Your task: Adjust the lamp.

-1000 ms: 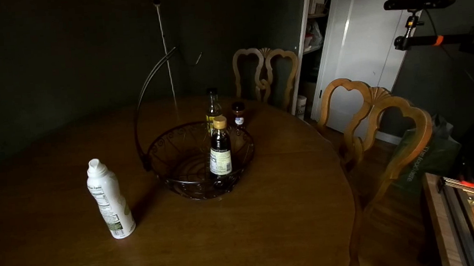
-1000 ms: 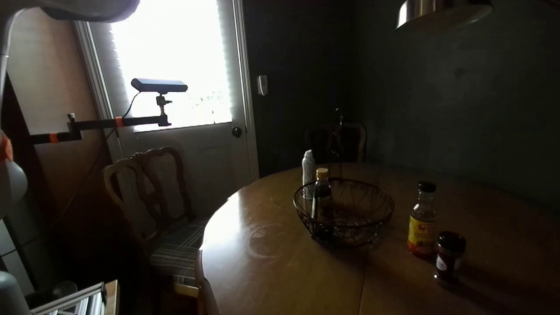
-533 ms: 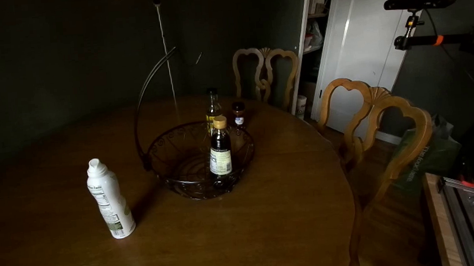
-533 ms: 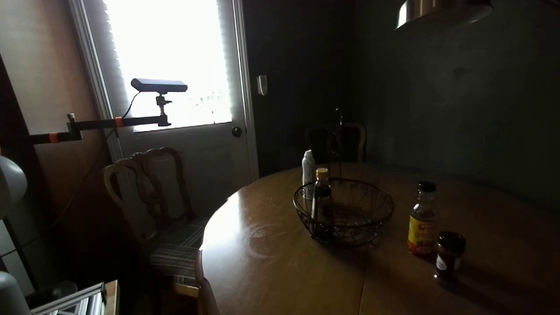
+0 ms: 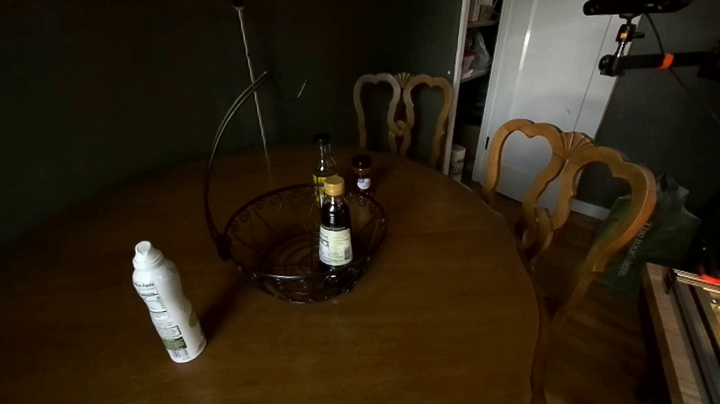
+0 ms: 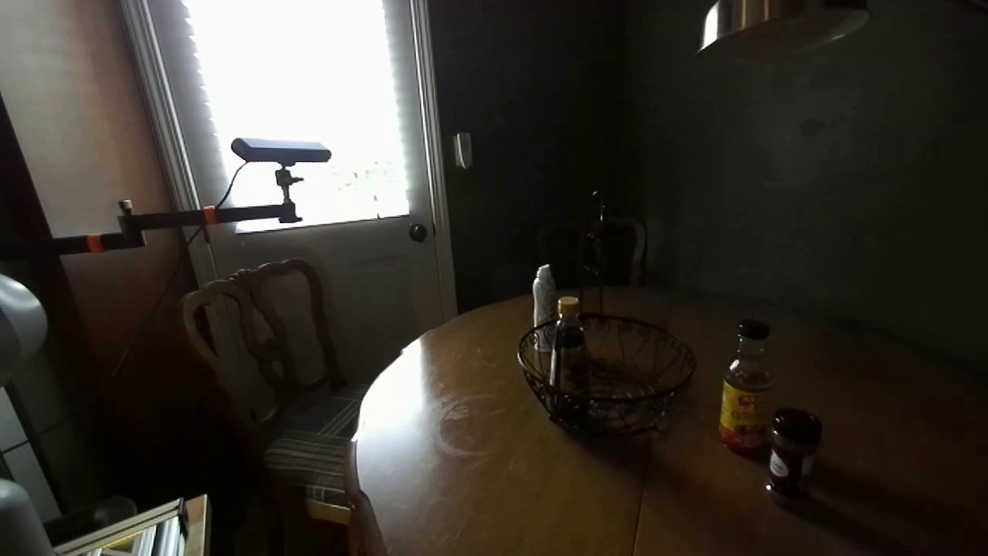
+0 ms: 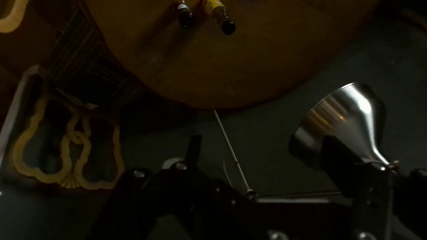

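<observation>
The lamp has a silver cone-shaped shade (image 7: pixel 347 113), tilted, at the right of the wrist view. Its thin pole (image 7: pixel 230 143) runs through the middle of that view to a small joint, from which a thin rod leads right. In an exterior view the lower rim of the shade (image 6: pixel 783 23) hangs at the top; the pole (image 5: pixel 251 76) shows in an exterior view. My gripper (image 7: pixel 262 137) stands open, its dark fingers wide apart with nothing between them. The right finger overlaps the shade's lower edge; whether they touch I cannot tell. Both exterior views leave the gripper out.
On the round wooden table (image 5: pixel 408 351) stand a wire basket (image 5: pixel 277 284) with a tall handle and a gold-capped bottle (image 5: pixel 335 229), a white spray can (image 5: pixel 167 304), a yellow-labelled bottle (image 6: pixel 745 401) and a small dark jar (image 6: pixel 793 455). Wooden chairs (image 5: pixel 573 168) surround it.
A white part of my arm at the upper left of an exterior view has moved out of the picture. The lamp shade and the things on the table stay where they were.
</observation>
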Available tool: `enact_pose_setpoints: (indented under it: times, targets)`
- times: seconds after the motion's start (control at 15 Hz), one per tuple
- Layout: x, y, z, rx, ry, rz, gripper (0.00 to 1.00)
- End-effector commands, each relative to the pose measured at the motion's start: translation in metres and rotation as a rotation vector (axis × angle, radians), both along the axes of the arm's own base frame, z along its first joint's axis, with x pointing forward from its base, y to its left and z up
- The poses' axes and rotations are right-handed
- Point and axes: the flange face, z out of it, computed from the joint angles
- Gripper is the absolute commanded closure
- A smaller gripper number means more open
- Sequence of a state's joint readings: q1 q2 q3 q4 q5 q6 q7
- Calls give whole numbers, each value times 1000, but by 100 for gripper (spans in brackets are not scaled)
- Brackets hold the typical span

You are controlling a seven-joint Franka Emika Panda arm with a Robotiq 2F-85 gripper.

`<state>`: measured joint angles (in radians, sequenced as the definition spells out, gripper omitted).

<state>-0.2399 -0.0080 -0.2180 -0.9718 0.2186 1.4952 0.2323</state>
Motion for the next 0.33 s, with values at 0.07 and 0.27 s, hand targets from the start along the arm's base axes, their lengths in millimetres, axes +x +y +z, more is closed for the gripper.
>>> enact_pose_setpoints:
  times: [0.07,0.27]
  targets:
    - [-12,4,6,-47,-35,73,0]
    - [-17,4,2,-58,-38,104,0]
